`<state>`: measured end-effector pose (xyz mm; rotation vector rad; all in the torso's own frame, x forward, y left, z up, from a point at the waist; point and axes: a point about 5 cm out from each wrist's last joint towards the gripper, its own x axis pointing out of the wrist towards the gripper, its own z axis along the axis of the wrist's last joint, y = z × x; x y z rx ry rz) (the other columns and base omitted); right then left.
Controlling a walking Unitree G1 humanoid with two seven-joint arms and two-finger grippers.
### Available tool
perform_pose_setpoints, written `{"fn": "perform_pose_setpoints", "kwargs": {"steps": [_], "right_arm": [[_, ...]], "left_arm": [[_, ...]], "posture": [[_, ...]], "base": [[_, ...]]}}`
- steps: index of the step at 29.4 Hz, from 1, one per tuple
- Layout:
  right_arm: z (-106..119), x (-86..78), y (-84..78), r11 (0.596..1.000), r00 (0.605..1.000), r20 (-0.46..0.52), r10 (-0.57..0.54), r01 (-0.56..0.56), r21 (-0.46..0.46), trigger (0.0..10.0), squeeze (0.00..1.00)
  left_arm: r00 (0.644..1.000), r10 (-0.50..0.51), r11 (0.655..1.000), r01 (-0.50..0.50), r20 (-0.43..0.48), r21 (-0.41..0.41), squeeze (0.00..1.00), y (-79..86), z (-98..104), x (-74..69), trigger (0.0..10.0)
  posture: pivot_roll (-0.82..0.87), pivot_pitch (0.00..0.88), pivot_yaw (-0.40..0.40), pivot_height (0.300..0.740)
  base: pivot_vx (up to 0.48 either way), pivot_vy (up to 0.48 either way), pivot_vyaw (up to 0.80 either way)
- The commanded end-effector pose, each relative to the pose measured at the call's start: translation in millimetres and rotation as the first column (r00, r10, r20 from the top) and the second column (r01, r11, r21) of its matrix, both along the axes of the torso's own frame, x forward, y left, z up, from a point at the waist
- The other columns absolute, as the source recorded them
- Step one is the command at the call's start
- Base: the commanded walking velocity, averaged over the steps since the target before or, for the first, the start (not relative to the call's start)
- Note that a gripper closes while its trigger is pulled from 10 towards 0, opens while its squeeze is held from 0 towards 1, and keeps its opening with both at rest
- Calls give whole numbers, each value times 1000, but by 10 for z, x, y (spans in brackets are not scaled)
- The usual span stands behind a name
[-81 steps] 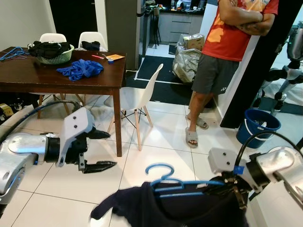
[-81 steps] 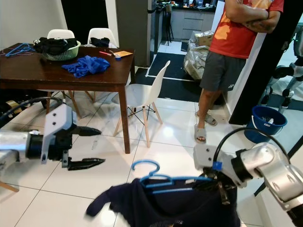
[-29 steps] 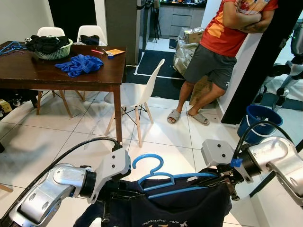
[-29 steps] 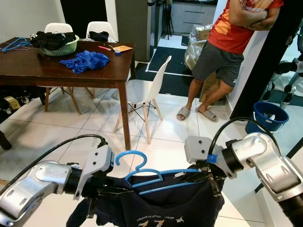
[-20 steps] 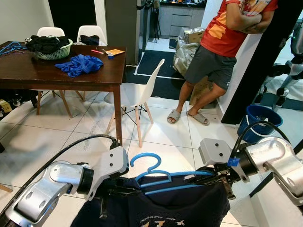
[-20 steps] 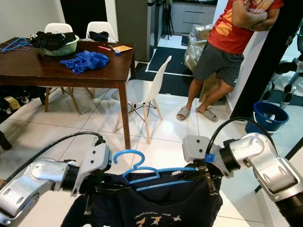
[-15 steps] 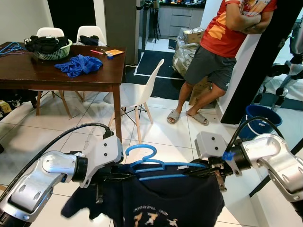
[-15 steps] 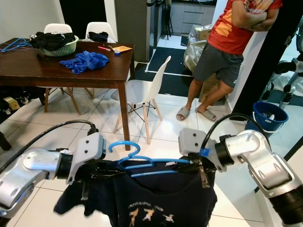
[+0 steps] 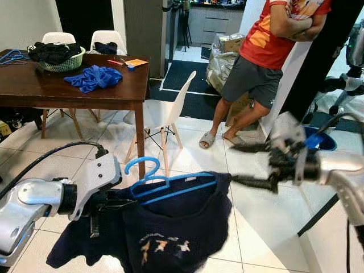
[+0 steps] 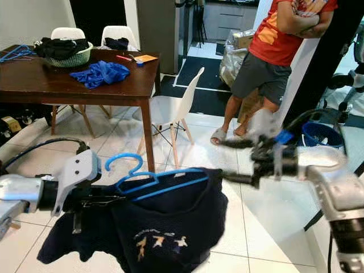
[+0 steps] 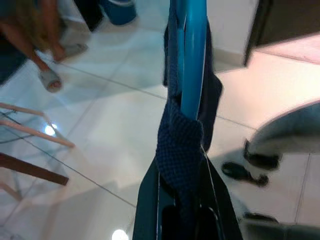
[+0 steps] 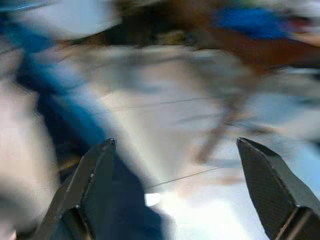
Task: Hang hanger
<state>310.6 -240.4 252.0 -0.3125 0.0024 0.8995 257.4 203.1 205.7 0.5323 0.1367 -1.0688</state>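
White floor tiles [image 9: 187, 162] lie below both arms; left tool [image 9: 105, 205] clamps one end of the blue hanger [image 9: 165, 187], whose dark shirt [image 9: 170, 227] droops beneath it, while right tool [image 9: 250, 165], fingers spread and empty, sits blurred just beyond the hanger's far end

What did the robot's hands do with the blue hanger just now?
The right gripper let go of the blue hanger, opened its jaws and swung away. The left gripper stays clamped on the hanger and the dark shirt, which now tilts and sags. The table is unchanged.
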Motion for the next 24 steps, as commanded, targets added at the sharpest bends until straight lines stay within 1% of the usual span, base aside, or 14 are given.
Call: {"fn": "perform_pose_setpoints", "kwargs": {"steps": [1,2,3,5,6,7,8,10,14,15,17,18,20,24], "right_arm": [[-6,31,-94,997,997,19,-81,81,13,10000,1000],[-20,73,-154,987,987,26,-159,158,37,10000,1000],[-70,104,-213,968,972,-15,-235,235,86,10000,0],[-133,102,-236,955,963,-58,-264,270,122,10000,0],[-293,34,-211,946,959,-145,-243,267,184,10000,0],[-293,34,-211,946,959,-145,-243,267,184,10000,0],[-406,-75,-118,941,972,-176,-157,201,273,10000,0],[-420,-103,-94,935,976,-173,-136,184,302,10000,0],[-368,-178,-42,873,988,-138,-67,125,471,10000,0],[-327,-249,-9,821,994,-112,5,60,568,10000,0],[-320,-275,4,803,994,-104,33,36,595,10000,0],[-310,-313,34,784,993,-95,67,7,621,10000,0],[-310,-313,34,784,993,-95,67,7,621,10000,0],[-215,-375,20,718,996,-33,83,-37,695,10000,0]], "left_arm": [[999,1,999,0,33,-43,0,-1,88,-6,0],[999,6,997,-4,38,-74,0,-4,113,-9,0],[999,6,991,1,48,-134,0,-28,163,-18,0],[998,-1,981,12,59,-194,0,-60,216,-29,0],[996,-14,944,42,88,-328,0,-114,361,-52,0],[996,-14,944,42,88,-328,0,-114,361,-52,0],[993,-21,894,69,113,-442,0,-133,490,-58,0],[993,-22,882,74,117,-466,0,-131,517,-59,0],[993,-19,858,74,112,-508,0,-79,533,-55,0],[994,-12,843,66,104,-535,0,-30,541,-50,4118],[995,-10,839,64,102,-541,0,-13,545,-51,4118],[995,-9,833,61,97,-550,0,8,555,-54,9843],[995,-9,833,61,97,-550,0,8,555,-54,9843],[997,-41,829,73,69,-554,0,81,568,-89,10000]], "posture": [[32,0,-66,740],[32,0,-66,740],[32,0,-65,740],[32,0,-65,740],[33,0,-64,740],[33,0,-64,740],[35,0,-62,740],[35,0,-62,740],[32,0,-58,740],[30,0,-55,740],[30,0,-55,740],[28,0,-52,740],[28,0,-52,740],[29,0,-50,740]], "base": [[0,0,0],[0,0,0],[0,0,0],[0,0,0],[0,0,0],[0,0,0],[0,0,0],[0,0,0],[0,0,0],[0,0,0],[0,0,0],[0,0,0],[0,0,0],[0,0,0]]}}
